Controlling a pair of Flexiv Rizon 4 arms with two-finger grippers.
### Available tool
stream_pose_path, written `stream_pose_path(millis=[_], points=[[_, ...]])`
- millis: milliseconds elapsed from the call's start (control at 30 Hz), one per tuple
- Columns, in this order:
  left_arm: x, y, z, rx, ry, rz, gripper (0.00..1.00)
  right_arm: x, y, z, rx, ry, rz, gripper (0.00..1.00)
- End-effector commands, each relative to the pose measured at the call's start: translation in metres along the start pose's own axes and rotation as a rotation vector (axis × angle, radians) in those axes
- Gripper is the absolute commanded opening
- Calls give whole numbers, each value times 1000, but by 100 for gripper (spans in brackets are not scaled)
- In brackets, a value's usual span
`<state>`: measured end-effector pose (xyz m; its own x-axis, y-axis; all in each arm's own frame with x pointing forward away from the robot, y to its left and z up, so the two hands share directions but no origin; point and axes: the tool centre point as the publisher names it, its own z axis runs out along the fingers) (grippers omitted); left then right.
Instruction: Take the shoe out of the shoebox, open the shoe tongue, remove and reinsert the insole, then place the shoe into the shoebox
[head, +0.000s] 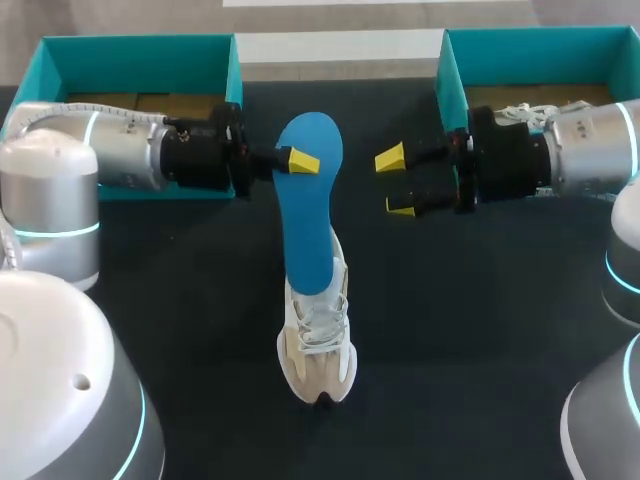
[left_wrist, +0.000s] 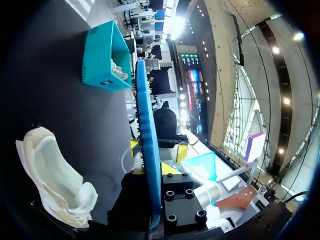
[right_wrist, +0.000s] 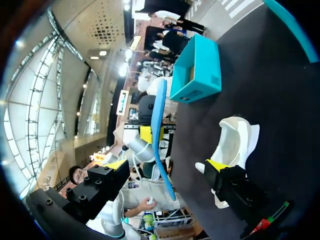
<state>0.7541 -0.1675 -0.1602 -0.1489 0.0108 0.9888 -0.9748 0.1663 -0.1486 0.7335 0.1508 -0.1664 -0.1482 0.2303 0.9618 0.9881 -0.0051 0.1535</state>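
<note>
Dark tabletop (head: 200, 380); white shoe (head: 318, 345) sits at its middle. We note the blue insole (head: 308, 210) stretching back from over the shoe's opening, our left claw (head: 295, 158) clamped on its far part. Our right claw (head: 397, 183) hangs behind the shoe, beside the insole, fingers wide, gripping nothing. Left shoebox (head: 140, 50) and right shoebox (head: 540, 40) stand further behind the shoe.

Table (head: 450, 350) is a plain dark top. A white shoe (head: 318, 345) sits upright on it about mid-table, toe pointing at the near edge. Two open teal boxes are at the far edge, left box (head: 60, 55) and right box (head: 520, 40), both well apart from the shoe.
</note>
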Motion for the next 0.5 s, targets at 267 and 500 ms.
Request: stream_pose_path(millis=[267,500], points=[[21,-20,-16,-18,-35,566,0,0,1,2,0,-2,2,100],[33,-29,-23,48,-198,987,0,0,1,2,0,-2,2,100]])
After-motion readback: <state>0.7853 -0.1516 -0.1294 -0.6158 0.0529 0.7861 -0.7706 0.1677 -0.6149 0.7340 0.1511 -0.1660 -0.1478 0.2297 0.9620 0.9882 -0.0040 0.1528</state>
